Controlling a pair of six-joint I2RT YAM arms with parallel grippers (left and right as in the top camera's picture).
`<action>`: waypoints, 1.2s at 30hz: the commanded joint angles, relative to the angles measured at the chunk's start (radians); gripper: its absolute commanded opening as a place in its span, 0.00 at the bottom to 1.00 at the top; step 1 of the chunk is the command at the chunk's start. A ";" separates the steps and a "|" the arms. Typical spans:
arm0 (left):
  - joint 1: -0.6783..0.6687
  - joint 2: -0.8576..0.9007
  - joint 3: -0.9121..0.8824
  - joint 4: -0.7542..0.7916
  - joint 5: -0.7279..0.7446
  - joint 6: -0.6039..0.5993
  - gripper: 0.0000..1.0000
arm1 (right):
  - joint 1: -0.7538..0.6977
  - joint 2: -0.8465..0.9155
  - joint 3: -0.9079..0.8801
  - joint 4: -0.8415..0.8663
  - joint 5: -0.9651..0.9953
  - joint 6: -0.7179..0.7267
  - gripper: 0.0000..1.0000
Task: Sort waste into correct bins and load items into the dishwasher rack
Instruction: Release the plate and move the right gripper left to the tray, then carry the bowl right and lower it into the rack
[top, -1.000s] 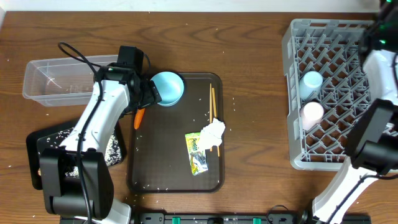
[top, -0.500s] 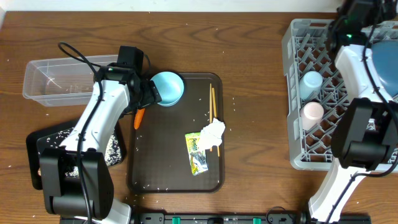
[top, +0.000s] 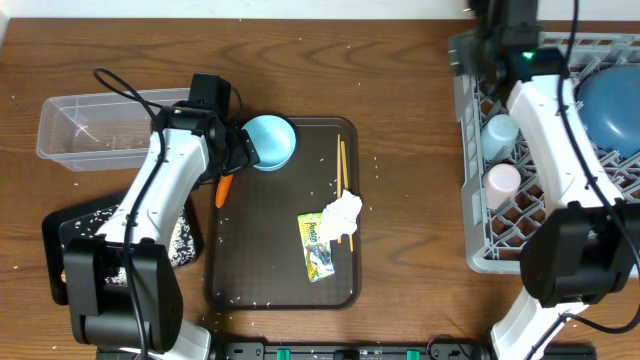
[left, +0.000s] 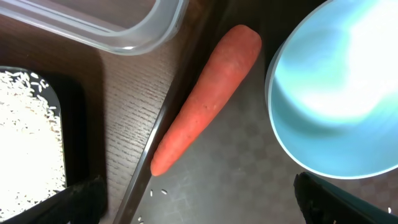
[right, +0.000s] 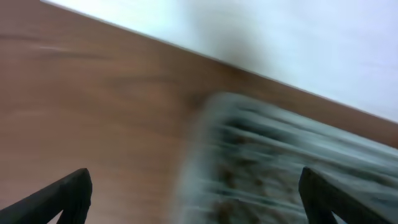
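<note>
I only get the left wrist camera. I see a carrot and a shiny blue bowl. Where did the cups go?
Observer: The pink cup and the light-blue cup stand in the grey rack, off to the right.
Operator: What trash is left?
Observer: A white napkin and a yellow-green wrapper lie on the brown tray, by the chopsticks.
Operator: Anything else near the rack?
Observer: The right gripper, open and empty, is by the rack's far corner.

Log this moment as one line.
left gripper open above carrot | right gripper open, empty, by rack corner | rack holds blue plate, pink cup, light-blue cup
</note>
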 joint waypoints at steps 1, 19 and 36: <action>0.003 -0.008 -0.004 -0.004 -0.016 0.020 0.98 | 0.045 0.000 0.005 0.008 -0.401 0.142 0.99; 0.003 -0.008 -0.004 -0.006 -0.042 0.095 0.98 | 0.422 0.270 0.005 0.225 -0.324 0.487 0.77; 0.003 -0.007 -0.004 -0.006 -0.042 0.095 0.98 | 0.552 0.401 0.005 0.179 -0.208 0.582 0.33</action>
